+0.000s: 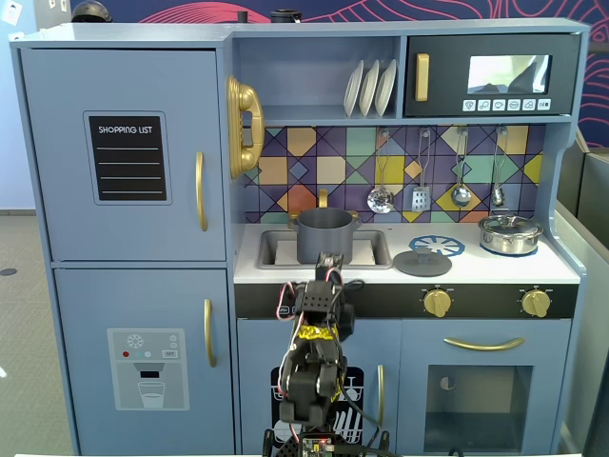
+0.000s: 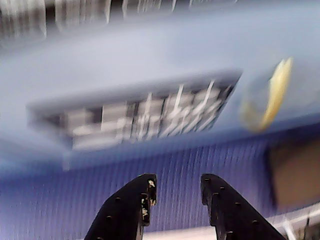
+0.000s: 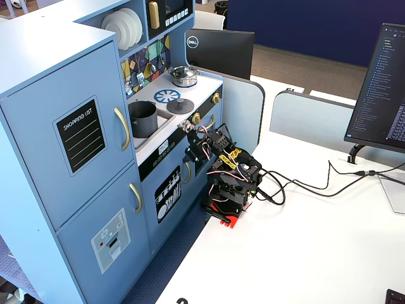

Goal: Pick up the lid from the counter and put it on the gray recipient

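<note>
The lid (image 1: pixel 422 263), a flat dark gray disc with a small knob, lies on the white counter to the right of the sink; it also shows in the other fixed view (image 3: pixel 180 106). The gray recipient (image 1: pixel 324 235), a dark gray pot, stands in the sink (image 3: pixel 143 118). My gripper (image 1: pixel 329 262) is raised in front of the counter's front edge, left of the lid and below the pot, touching neither (image 3: pixel 187 128). In the blurred wrist view the gripper (image 2: pixel 177 189) is open and empty, facing the blue cabinet front.
A shiny silver pot with its lid (image 1: pixel 510 233) stands on the counter's right side (image 3: pixel 183 76). Gold knobs (image 1: pixel 437 302) line the front panel. Utensils (image 1: pixel 381 198) hang on the tiled back wall. A monitor (image 3: pixel 386 82) and cables (image 3: pixel 304 185) are on the white desk.
</note>
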`<state>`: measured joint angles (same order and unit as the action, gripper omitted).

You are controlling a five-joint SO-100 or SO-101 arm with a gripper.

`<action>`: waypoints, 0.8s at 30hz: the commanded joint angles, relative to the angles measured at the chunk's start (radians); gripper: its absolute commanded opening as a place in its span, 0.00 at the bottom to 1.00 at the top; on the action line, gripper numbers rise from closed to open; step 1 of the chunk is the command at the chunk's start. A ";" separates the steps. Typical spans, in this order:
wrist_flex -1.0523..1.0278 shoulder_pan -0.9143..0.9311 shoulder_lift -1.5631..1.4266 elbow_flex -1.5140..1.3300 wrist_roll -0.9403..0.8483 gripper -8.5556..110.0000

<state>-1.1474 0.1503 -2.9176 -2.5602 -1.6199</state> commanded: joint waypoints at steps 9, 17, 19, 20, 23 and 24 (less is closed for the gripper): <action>0.325 0.097 0.115 0.275 -0.097 0.07; 0.638 0.209 0.196 0.354 -0.138 0.07; 0.692 0.265 0.213 0.341 -0.141 0.07; 0.718 0.290 0.225 0.336 -0.129 0.07; 0.810 0.356 0.250 0.308 -0.097 0.07; 0.848 0.374 0.256 0.291 -0.087 0.08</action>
<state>-0.4019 0.4571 -2.6814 -2.2780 -1.7303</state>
